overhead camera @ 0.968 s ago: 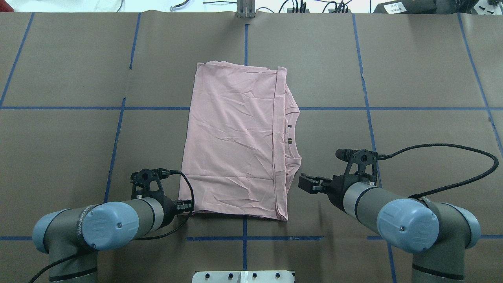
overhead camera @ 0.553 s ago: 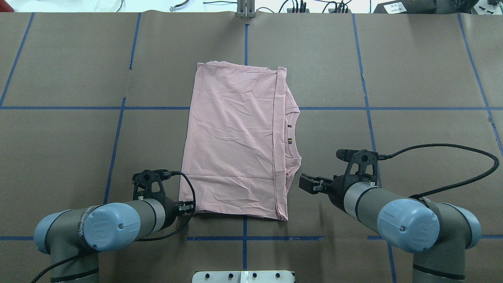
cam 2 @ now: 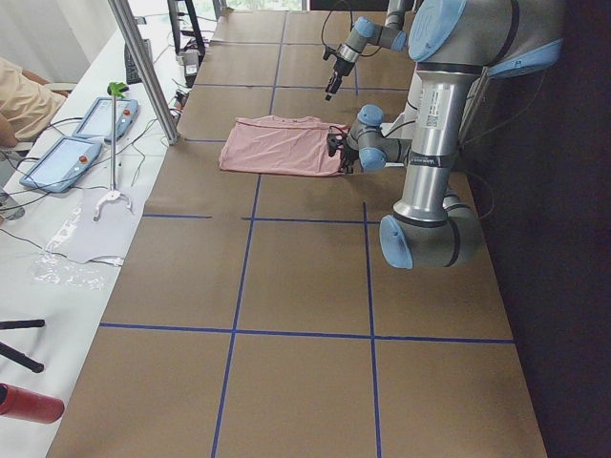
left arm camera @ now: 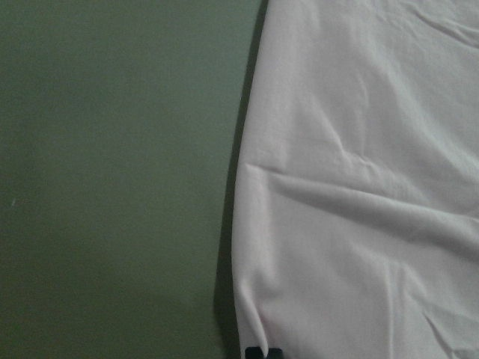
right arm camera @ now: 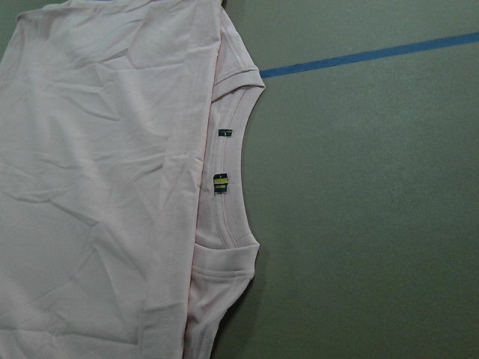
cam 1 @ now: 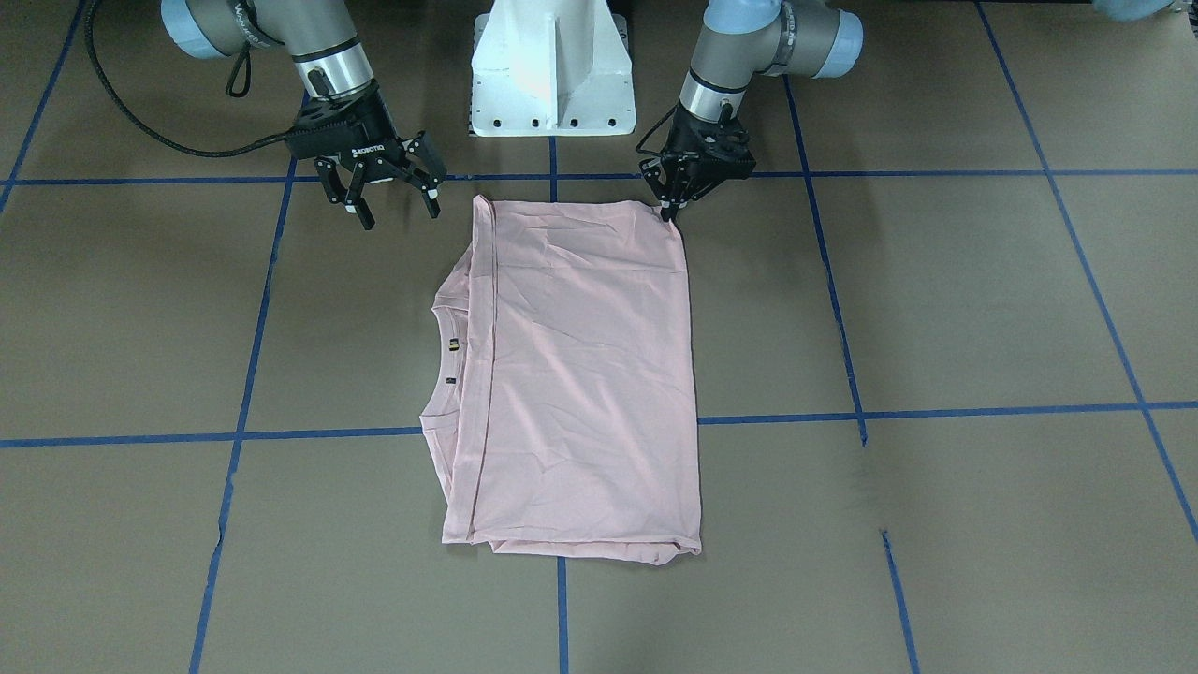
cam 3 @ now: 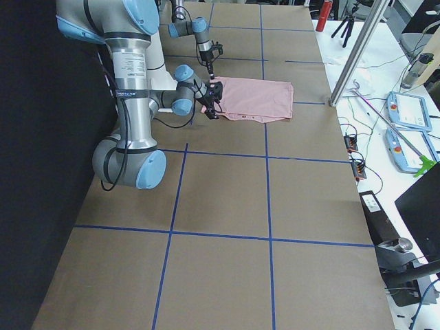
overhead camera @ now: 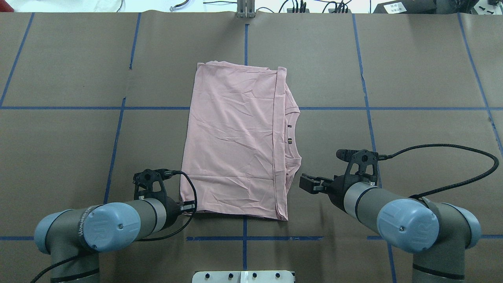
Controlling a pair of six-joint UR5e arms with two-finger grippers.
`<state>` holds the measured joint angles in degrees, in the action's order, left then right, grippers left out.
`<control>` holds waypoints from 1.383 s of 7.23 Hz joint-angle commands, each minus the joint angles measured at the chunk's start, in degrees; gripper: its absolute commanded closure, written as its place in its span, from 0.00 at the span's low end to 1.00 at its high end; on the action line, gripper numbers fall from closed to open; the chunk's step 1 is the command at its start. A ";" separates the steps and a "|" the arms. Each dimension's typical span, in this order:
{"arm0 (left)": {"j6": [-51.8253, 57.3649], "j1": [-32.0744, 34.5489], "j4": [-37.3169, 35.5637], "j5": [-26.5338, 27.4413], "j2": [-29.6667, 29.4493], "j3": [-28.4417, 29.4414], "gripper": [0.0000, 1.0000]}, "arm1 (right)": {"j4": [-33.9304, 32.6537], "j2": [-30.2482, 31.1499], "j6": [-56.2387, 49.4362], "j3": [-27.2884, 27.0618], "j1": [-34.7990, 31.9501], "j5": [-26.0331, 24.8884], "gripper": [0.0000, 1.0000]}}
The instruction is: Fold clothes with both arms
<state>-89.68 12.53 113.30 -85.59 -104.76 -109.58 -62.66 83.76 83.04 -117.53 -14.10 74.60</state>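
The pale pink T-shirt [cam 1: 580, 374] lies folded flat in the middle of the table, plain side up [overhead camera: 232, 137]; no cartoon print shows. Its collar with two small labels [right arm camera: 219, 183] sticks out on the robot's right side. My left gripper [cam 1: 668, 213] is shut, its fingers pinched on the shirt's near-left corner [overhead camera: 189, 206]; the left wrist view shows that corner's hem [left arm camera: 359, 187]. My right gripper [cam 1: 400, 217] is open and empty, just off the shirt's near-right edge [overhead camera: 306, 184], not touching it.
The white pedestal [cam 1: 552, 75] stands between the arms at the near table edge. Blue tape lines [overhead camera: 243, 238] grid the brown table cover. A side bench with tablets [cam 2: 57, 157] and a metal pole [cam 2: 143, 67] lies beyond the far edge.
My left gripper has closed on the shirt's near-left corner. The right arm has hardly moved.
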 commanded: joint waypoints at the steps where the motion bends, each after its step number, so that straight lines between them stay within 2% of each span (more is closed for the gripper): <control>1: -0.06 0.04 -0.10 -0.01 -0.01 -0.20 1.00 | -4.79 -1.74 8.21 0.02 0.56 0.11 0.04; 3: -0.06 0.13 -0.09 0.08 -0.01 -0.20 1.00 | -26.08 -16.27 19.03 1.67 2.22 0.37 0.07; 4: -0.06 0.13 -0.01 0.08 -0.01 -0.20 1.00 | -29.85 -21.22 21.44 4.73 2.93 0.37 0.11; 6: -0.06 0.13 -0.09 0.17 -0.01 -0.20 1.00 | -30.15 -21.80 21.30 7.75 3.29 1.85 0.13; 7: -0.15 0.13 -0.01 0.17 -0.01 -0.20 1.00 | -30.41 -22.23 20.59 8.10 3.20 5.26 0.11; 9: -0.15 0.13 -0.01 0.17 -0.01 -0.20 1.00 | -33.91 -27.48 20.41 12.04 3.29 5.82 0.12; 10: -0.15 0.13 -0.09 0.17 -0.09 -0.20 1.00 | -34.02 -27.86 20.41 12.58 3.29 5.91 0.17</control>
<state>-89.82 12.66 113.27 -85.43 -104.78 -109.77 -95.73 57.51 103.50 -106.36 -10.83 80.21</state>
